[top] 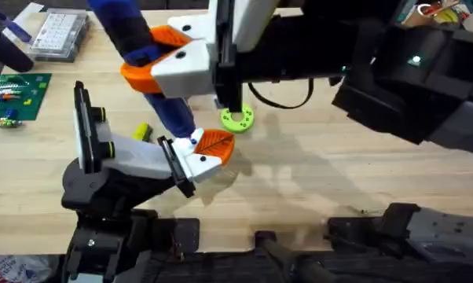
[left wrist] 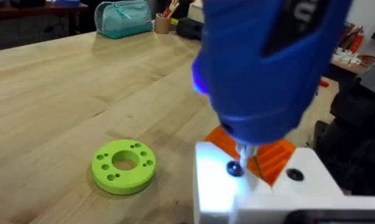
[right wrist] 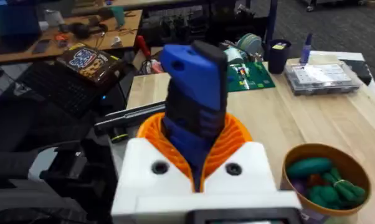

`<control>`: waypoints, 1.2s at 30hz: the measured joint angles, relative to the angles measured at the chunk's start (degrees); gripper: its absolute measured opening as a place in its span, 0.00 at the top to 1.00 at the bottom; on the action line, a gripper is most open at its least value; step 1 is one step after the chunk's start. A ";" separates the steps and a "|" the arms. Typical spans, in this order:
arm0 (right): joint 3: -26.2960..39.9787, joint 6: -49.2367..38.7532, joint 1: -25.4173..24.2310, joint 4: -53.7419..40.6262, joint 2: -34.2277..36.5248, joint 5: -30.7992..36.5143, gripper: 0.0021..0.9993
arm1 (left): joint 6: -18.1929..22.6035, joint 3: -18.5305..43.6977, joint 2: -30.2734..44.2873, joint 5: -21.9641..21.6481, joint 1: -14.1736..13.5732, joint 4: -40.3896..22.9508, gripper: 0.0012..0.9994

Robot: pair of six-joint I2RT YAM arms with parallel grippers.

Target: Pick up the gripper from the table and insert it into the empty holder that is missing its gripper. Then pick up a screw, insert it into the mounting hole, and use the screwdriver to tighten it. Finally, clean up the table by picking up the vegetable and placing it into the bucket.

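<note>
overhead: my right gripper [top: 170,56] is clamped on the screwdriver [top: 146,59], its tip down on the screw [left wrist: 235,168] in the holder [top: 154,157], where the orange finger [top: 215,142] sits. can't tell my left gripper's state. bucket [right wrist: 327,180] in the right wrist view holds vegetables [right wrist: 318,180]. green disc [top: 237,119] lies beside.

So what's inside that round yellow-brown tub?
In the right wrist view the bucket holds green vegetables, one long and smooth, others smaller and bunched, with something purplish at the side. Whatever lies beneath them is covered, as is the tub's bottom.
</note>
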 joint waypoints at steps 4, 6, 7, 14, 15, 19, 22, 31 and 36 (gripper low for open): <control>-0.03 0.00 0.12 0.06 0.07 0.00 0.98 | 0.00 0.00 -0.02 0.00 0.00 0.02 0.99; -0.03 0.00 0.12 0.06 0.28 0.02 0.98 | 0.00 0.00 0.00 0.00 0.00 0.02 0.99; -0.03 0.02 0.12 0.04 0.37 0.02 0.98 | 0.00 0.00 0.00 0.00 0.00 0.02 0.99; -0.05 0.00 0.10 -0.15 0.53 0.04 0.98 | 0.00 0.00 -0.02 0.00 0.00 0.02 0.99; -0.05 0.00 0.08 -0.39 0.53 0.03 0.98 | 0.00 0.00 -0.02 0.00 0.00 0.00 0.99; -0.05 -0.01 -0.11 -0.54 0.54 0.02 0.98 | 0.00 0.00 -0.01 0.00 0.00 0.00 0.99; -0.05 -0.06 -0.15 -0.63 0.53 0.02 0.98 | 0.00 0.00 0.00 0.00 0.00 0.00 0.99; -0.07 -0.42 -0.23 -1.54 0.54 0.06 0.98 | 0.00 0.00 -0.01 0.00 0.00 0.00 0.99; -0.07 -0.52 -0.25 -2.00 0.53 0.28 0.98 | 0.00 0.00 -0.01 0.18 0.00 -0.02 0.99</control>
